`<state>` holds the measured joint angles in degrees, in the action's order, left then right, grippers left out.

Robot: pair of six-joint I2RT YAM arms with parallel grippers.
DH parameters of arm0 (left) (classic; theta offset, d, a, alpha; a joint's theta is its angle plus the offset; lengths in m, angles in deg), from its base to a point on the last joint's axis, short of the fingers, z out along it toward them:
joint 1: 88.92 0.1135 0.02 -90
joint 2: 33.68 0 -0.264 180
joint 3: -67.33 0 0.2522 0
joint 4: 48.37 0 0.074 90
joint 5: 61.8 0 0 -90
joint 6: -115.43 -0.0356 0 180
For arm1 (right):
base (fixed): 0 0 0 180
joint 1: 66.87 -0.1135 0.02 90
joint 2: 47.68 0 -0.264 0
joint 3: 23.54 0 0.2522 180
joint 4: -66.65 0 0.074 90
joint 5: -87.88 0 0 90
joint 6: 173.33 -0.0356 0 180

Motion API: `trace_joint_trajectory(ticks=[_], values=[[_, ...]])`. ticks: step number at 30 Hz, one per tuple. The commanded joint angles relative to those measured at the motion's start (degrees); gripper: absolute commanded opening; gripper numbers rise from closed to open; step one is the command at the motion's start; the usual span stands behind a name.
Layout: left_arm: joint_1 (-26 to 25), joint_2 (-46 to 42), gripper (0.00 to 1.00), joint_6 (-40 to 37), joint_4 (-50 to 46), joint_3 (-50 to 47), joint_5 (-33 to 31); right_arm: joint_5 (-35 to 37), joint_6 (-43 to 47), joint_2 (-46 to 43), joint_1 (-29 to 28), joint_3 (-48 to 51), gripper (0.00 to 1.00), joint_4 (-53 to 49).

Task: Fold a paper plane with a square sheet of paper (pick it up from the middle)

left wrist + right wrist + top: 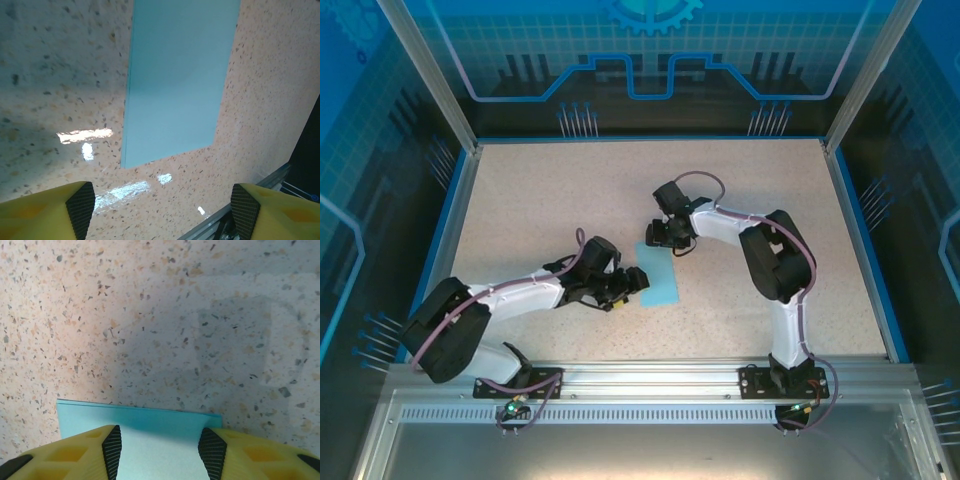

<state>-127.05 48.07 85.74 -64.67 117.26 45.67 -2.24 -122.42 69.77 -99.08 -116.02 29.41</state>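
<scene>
Paper (140, 418) partly behind right gripper (159, 449)

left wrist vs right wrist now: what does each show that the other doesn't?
Left wrist: the rectangular sheet of paper lying nearly whole ahead of the open left gripper, clear of its fingers, plus the metal rail at the table's edge.
Right wrist: the sheet's edge close up, a darker band along it, the right gripper straddling it, jaws apart.
Both: light blue paper flat on the speckled table, yellow fingers with black pads.
</scene>
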Motion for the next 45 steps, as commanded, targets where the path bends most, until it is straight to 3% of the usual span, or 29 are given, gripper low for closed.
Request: trace_joint_trajectory(ticks=[1,14,22,45], values=[[-1.4,2.3,0.73,2.1,1.4,2.1,0.7,1.4,-2.9,3.2,2.1,3.5,0.50,-3.0],[-4.0,10.1,0.66,2.3,-1.2,8.0,-1.1,-0.8,-2.9,2.7,2.7,5.5,0.50,-1.5],[-4.5,12.9,0.68,1.7,-6.2,10.8,-3.8,-1.7,-2.7,2.6,2.7,5.8,0.50,-1.0],[-5.0,18.3,0.64,-3.2,-11.1,19.8,-4.0,-2.2,-3.2,2.9,1.9,7.2,0.49,-0.6]])
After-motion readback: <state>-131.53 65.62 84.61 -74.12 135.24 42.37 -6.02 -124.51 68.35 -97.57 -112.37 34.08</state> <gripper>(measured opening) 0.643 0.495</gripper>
